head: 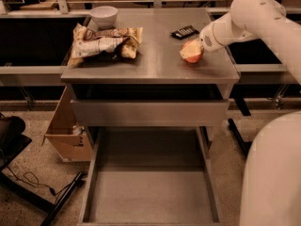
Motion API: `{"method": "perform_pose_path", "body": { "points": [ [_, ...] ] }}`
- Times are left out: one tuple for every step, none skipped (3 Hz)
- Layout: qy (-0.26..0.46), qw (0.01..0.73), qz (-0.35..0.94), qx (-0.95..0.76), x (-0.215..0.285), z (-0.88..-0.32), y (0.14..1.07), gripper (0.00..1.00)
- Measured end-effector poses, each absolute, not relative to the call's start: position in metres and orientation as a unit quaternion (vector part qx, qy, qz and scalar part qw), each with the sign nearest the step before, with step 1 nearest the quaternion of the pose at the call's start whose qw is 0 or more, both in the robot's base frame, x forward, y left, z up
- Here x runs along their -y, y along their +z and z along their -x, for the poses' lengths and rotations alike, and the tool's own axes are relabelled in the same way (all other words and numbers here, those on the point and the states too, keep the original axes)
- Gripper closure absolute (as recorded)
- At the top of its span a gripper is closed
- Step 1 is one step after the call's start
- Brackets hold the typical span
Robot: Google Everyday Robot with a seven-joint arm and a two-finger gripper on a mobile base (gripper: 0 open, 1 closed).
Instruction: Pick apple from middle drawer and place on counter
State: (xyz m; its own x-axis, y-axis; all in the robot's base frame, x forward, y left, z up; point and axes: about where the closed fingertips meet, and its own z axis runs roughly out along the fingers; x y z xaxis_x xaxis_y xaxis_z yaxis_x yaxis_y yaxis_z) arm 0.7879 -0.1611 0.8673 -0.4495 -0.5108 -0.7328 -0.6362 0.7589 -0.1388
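**A:** Fingers (198, 46) of the gripper (194, 50): pinching the apple (188, 55), as far as I can read it. The fruit sits right at the tip and one of them covers part of it. Position is the right side of the bench (155, 65), toward its near edge. Whether the apple is resting on the top or just above it, I cannot tell.

**B:** And the middle drawer (150, 197)?

**A:** Pulled out toward the near side, floor bare. The apple is out of it.

**B:** So the step in hand is the set-down. How should it go?

**A:** My judgement: lower until the apple bears on the metal, part the fingers slowly, then draw back along the arm's own line. It is a round fruit on smooth sheet metal, so any sideways nudge should set it rolling, and the right edge is near. A spot further left would be safer.

**B:** Materials?

**A:** The apple is round and red. The bench is flat grey metal with a dull sheen. A crinkled chip bag (106, 44) lies at far left with a white bowl (104, 15) behind it. A small dark flat object (183, 31) lies just beyond the apple.
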Motion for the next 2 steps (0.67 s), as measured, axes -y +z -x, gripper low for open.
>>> {"method": "perform_pose_path", "body": {
  "points": [
    [0.086, 0.39, 0.328, -0.856, 0.1675, -0.7917, 0.8478, 0.82],
    [0.086, 0.39, 0.328, -0.856, 0.1674, -0.7917, 0.8477, 0.58]
  ]
}}
